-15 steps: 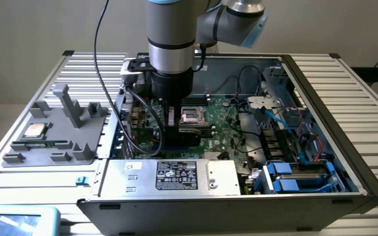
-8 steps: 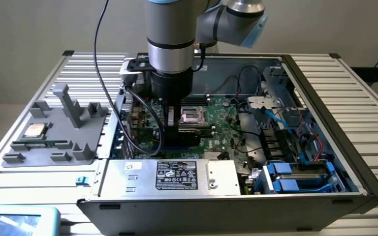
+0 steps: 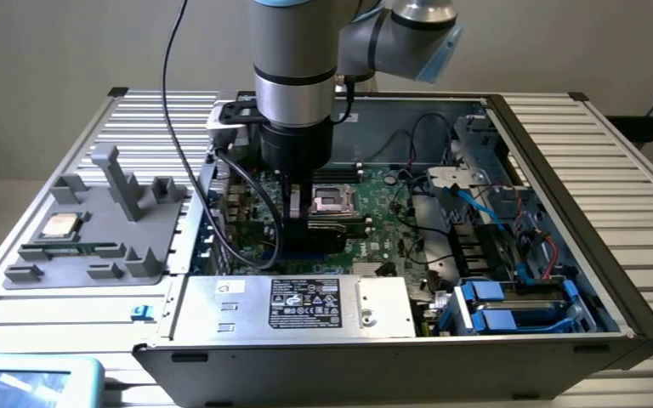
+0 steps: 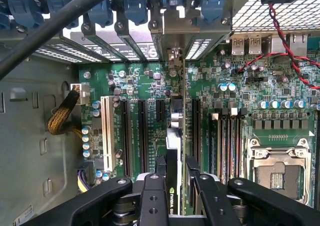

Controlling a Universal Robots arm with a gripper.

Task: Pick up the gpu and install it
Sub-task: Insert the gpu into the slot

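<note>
Power supply: the silver box with a label point(image 3: 292, 308) lies along the near wall of the open computer case point(image 3: 616, 280); blue drive caddies point(image 3: 495, 308) sit beside it toward the exterior view's right.
Fixture tray: the grey holder point(image 3: 116, 208) stands outside the case on the exterior view's left. It carries a small square processor chip point(image 3: 60, 225) and a narrow green memory stick point(image 3: 71, 250). I see no card on it.
Task's thing: the gpu point(image 4: 173, 141) is inside the case. It stands on edge over the motherboard point(image 4: 135, 86), in line with the long expansion slots point(image 4: 142, 131), with its far end reaching toward the rear-panel openings.
Hand: the gripper point(image 3: 295, 211) is part-way closed, its fingers point(image 4: 152, 201) on either side of the card's near end. It looks clamped on the card.
Done: the pick-up looks finished, and the card has been carried into the case and lined up with a slot.
Left: I cannot tell whether the card's edge is fully down in the slot. The card has not been let go, so I judge the install late but not complete.
Arm pose: the arm point(image 3: 295, 76) comes straight down from above, wrist vertical and fingers pointing at the board, just on the exterior view's left of the open processor socket point(image 3: 335, 201).
Far side: cables point(image 3: 428, 136) run along the back of the case.
</note>
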